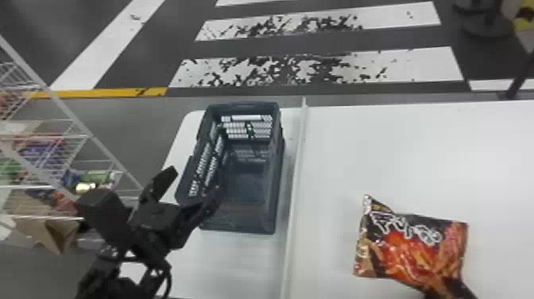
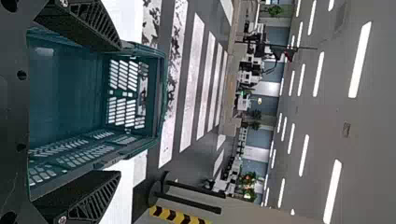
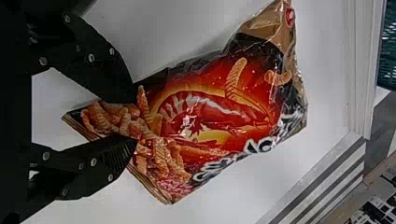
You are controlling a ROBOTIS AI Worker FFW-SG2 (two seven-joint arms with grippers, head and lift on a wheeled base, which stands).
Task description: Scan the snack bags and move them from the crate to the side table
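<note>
My right pincer grips the snack bag by its near end over the side counter, in from its left edge, probably to lay it flat. My left pincer, wide open and empty, is at the crate's left wall.

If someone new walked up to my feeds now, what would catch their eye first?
Probably the glossy black, red and orange snack bag, vivid against the white tabletop at the head view's right, with the black right gripper at one end. Next, the dark slotted plastic crate left of it, the left gripper's spread fingers at its near left side. Beyond lie scuffed white floor stripes.
</note>
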